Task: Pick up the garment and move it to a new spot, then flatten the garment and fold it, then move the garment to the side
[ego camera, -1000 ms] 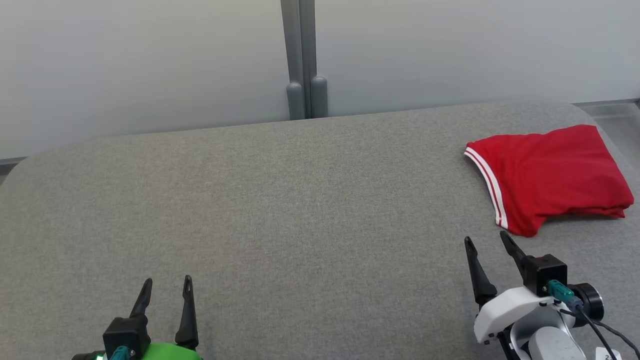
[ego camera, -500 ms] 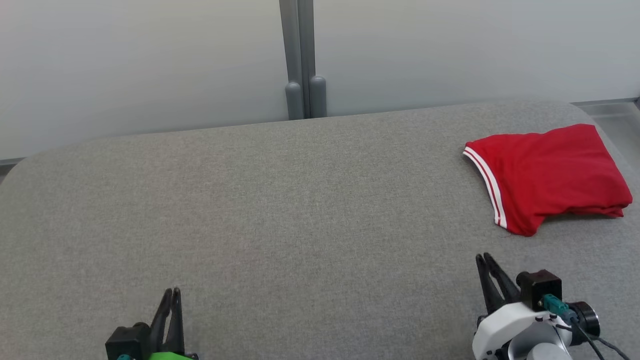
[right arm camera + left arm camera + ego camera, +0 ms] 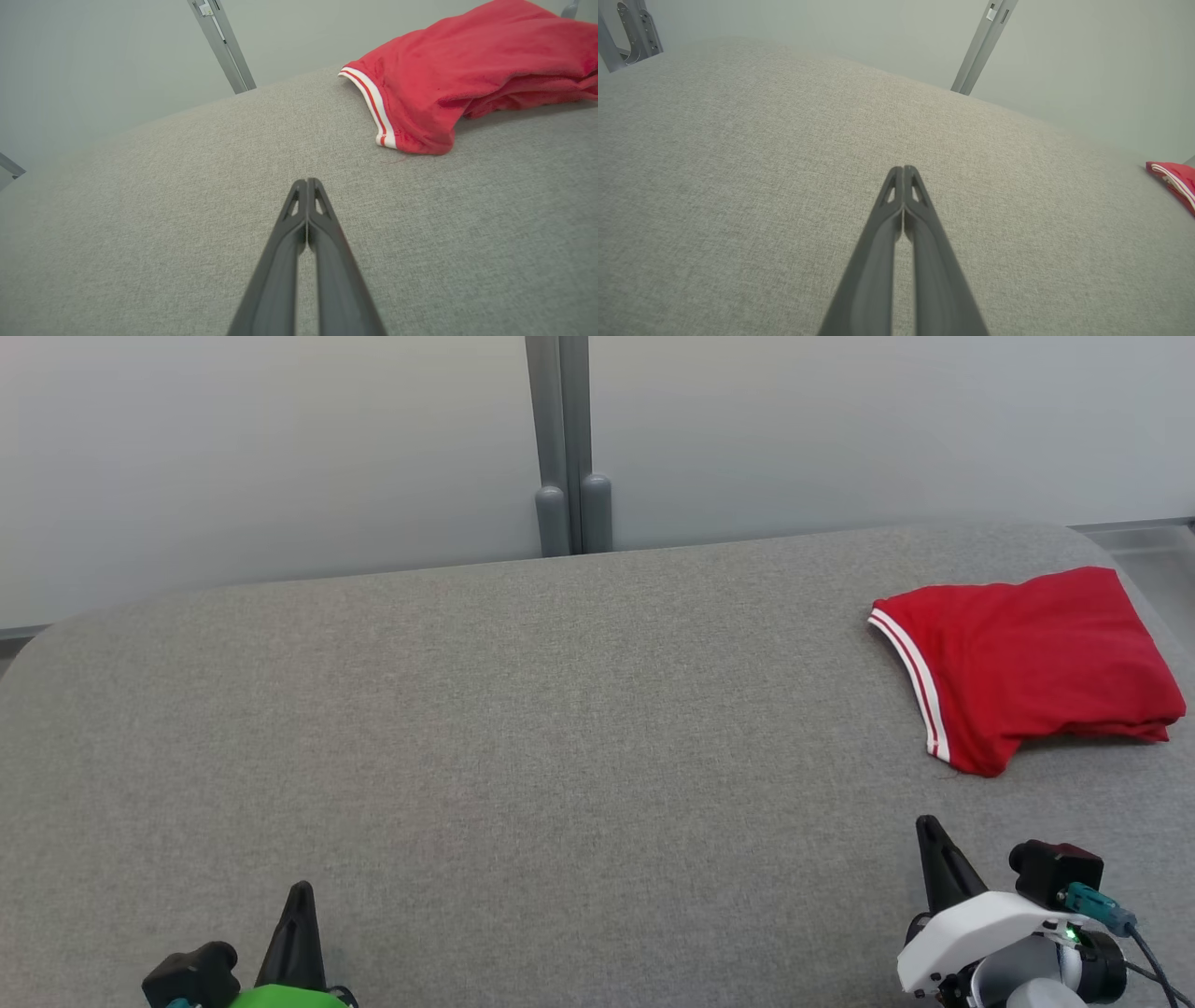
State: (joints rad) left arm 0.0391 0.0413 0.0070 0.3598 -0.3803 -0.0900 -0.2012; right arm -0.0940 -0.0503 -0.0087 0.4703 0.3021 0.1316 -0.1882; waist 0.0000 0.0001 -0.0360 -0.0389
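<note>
1. Garment [image 3: 1022, 663]: red, white-striped hem, folded, lying at far right of grey table [image 3: 560, 728].
2. Left gripper [image 3: 301, 896]: lower left, well apart from garment; fingers pressed together, holding nothing.
3. Right gripper [image 3: 927, 826]: lower right, near garment, not touching; fingers closed tip to tip, empty.
</note>
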